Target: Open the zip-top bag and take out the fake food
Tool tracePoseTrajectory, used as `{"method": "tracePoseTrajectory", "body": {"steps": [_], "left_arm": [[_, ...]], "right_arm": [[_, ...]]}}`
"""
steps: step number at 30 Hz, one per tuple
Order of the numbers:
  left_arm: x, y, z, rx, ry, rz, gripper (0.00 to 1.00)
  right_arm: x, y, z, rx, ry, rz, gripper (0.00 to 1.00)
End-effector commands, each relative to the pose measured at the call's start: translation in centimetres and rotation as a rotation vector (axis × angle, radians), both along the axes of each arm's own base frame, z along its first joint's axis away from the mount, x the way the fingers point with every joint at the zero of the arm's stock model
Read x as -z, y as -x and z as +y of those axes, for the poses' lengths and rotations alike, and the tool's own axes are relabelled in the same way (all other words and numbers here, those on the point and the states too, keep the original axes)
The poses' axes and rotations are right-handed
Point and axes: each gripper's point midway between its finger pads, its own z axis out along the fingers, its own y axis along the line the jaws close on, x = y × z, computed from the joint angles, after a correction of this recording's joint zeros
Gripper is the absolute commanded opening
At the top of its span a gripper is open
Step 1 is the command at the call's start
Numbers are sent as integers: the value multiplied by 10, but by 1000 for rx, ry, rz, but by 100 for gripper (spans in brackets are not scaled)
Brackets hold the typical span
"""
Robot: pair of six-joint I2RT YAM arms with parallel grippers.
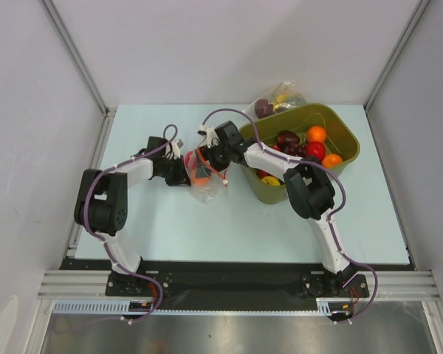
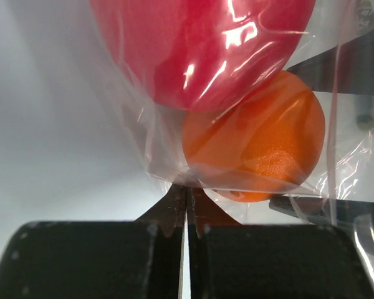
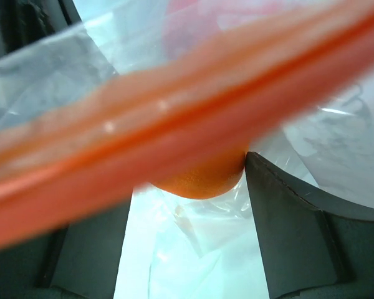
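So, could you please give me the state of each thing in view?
Zip-top bag: between both tools, fruit inside.
Red apple: inside bag.
Orange: inside bag.
Left tool: shut on bag's film.
Right tool: open, astride orange.
Olive bin: upright, holding loose fruit.

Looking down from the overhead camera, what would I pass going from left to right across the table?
Left arm's black elbow → left gripper → zip-top bag → olive-green tub. The right gripper overlaps the bag, so it is left out.

No text, label or number can be read anywhere.
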Motion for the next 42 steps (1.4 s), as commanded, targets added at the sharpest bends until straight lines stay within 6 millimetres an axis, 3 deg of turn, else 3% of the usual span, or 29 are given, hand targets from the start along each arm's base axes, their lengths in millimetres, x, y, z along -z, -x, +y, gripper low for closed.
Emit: {"method": "tracePoseTrajectory", "body": {"steps": [1,14,21,22,25,29,35,39,42], "left_arm": [[-7,-5,-10,43,14,-22,0],[-16,-16,-26,100,44,-47,0],[-23,-18,-32,118,61,-63,0],[-24,-18,-31,117,61,-67,0],[-25,-17,-31,118,59,-73,0],[-21,-14,-25,113,23,-76,1],[-17,-15,-17,89,-22,-88,0],[-12,-18,-7,44,-67,-86,0],[-11,-23,0,9,-100,-102,0]], "right_arm": [[5,1,13,-22,-15,-1,75],[30,5,22,-51,14,13,78],[44,18,28,-81,18,53,77],[44,19,27,-80,20,57,75],[45,22,25,-85,28,62,45],[14,16,21,-76,20,2,32],[-39,-4,5,10,-26,-60,29],[-68,-2,-8,54,-31,-87,28],[-73,6,-18,77,-25,-89,28]]}}
